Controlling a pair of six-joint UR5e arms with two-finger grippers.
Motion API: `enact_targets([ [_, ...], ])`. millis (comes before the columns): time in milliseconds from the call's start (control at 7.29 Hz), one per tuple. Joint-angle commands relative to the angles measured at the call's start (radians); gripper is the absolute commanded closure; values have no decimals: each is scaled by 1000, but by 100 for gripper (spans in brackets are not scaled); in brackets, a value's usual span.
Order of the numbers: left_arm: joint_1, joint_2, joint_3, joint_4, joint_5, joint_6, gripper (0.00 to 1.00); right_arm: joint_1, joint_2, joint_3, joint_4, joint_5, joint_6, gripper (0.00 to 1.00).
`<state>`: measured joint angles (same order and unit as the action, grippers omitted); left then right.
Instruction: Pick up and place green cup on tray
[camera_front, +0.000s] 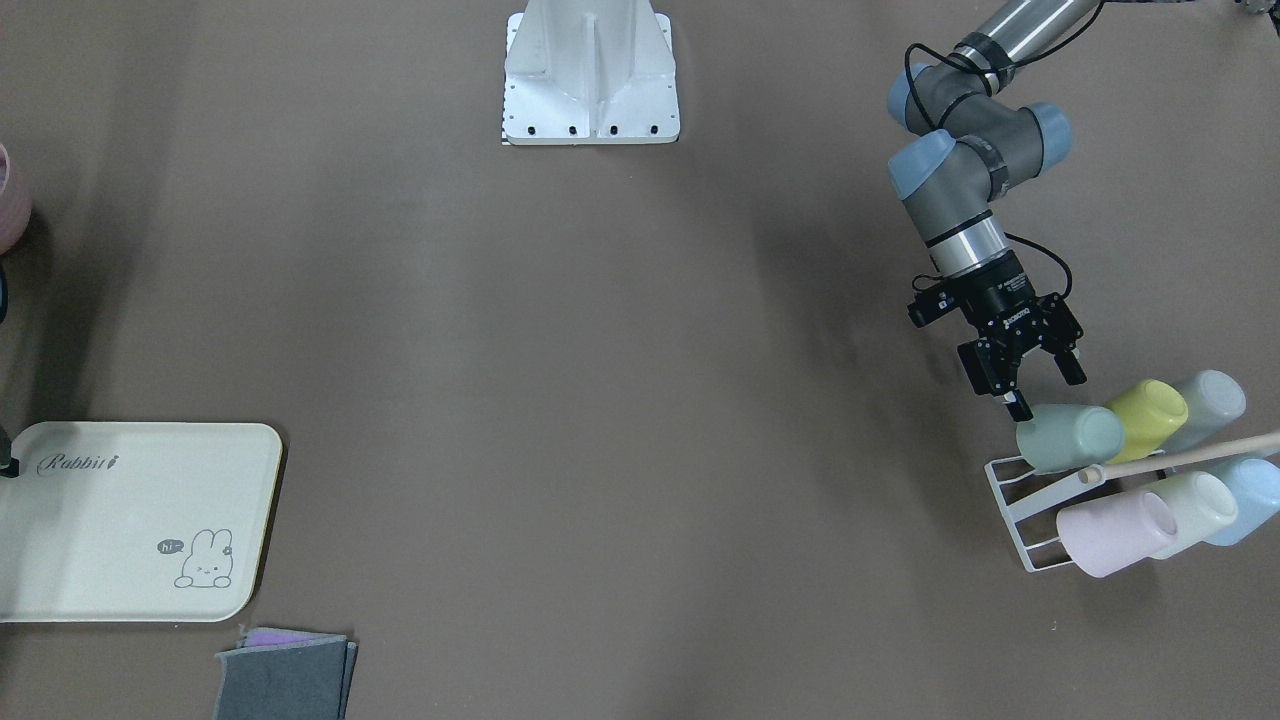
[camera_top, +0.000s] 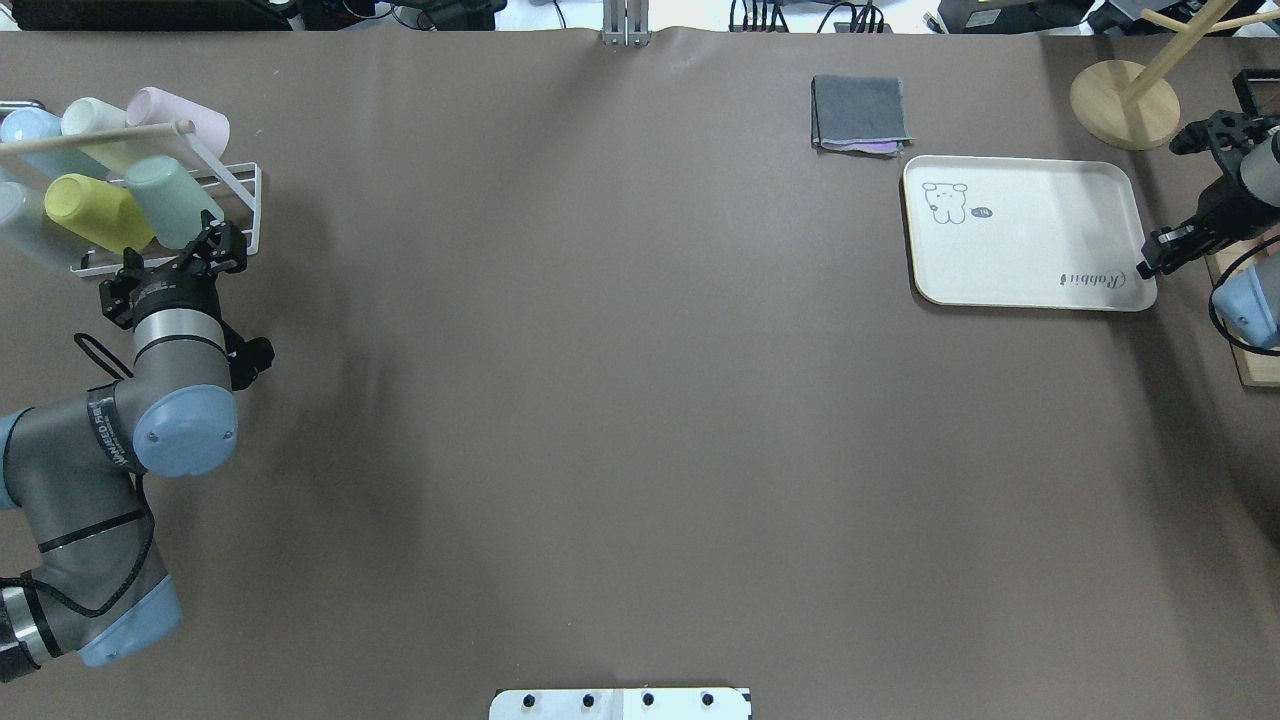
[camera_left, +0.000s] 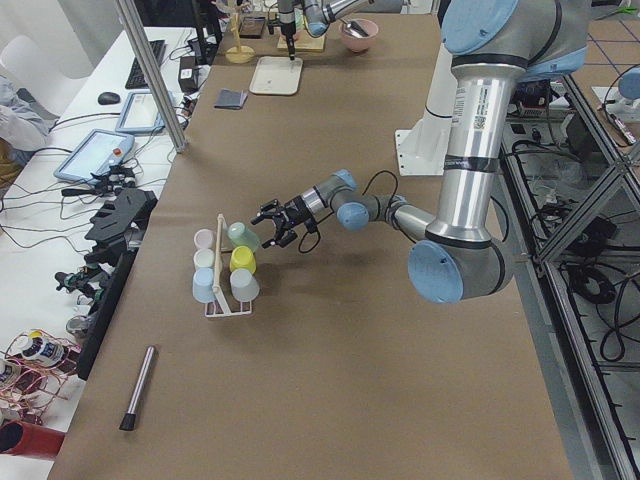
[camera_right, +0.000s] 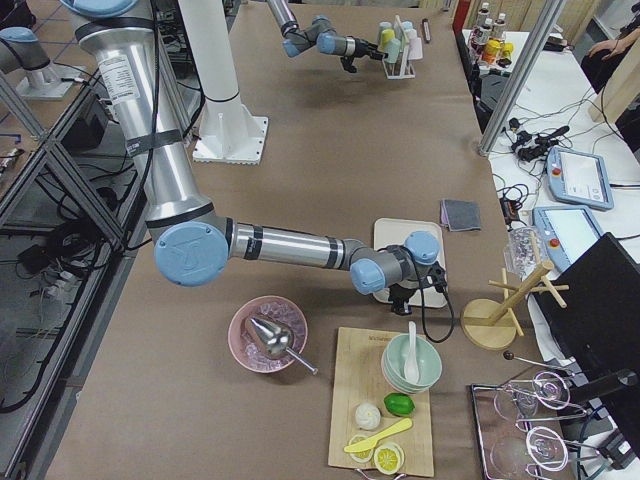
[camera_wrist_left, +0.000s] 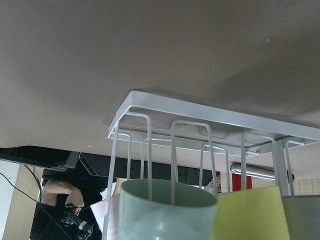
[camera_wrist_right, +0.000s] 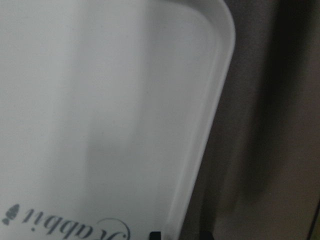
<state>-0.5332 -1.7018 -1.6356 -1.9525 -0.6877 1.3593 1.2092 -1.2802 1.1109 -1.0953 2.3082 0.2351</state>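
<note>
Exterior front-facing, unlike overhead, shows left end effector (camera_front: 1046, 392) spread beside green cup (camera_front: 1070, 438).

Tray (camera_wrist_right: 100, 100) fills the left, rounded corner up top, "Rabbit" script (camera_wrist_right: 65, 222) upside down at the bottom. Brown desk (camera_wrist_right: 270, 150) on the right. Gripper (camera_wrist_right: 180, 236) tips just peeking in, apart, astride the rim.

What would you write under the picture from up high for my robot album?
Open left gripper hovers at the green cup on the white rack; the tray sits far across the table.
</note>
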Motion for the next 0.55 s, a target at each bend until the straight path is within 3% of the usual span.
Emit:
enact_targets([
  [0,-10,-8,31,-54,-1,61,3,-2,1,-6,0,-4,0,72],
  [137,-17,-18,69,-121,-3,101,3,-2,5,-5,2,-4,0,79],
  [274,-25,-21,91,-165,-3,130,3,-4,7,0,2,-4,0,95],
  [411,-36,-36,100,-169,-4,144,3,-2,10,4,32,-4,1,100],
])
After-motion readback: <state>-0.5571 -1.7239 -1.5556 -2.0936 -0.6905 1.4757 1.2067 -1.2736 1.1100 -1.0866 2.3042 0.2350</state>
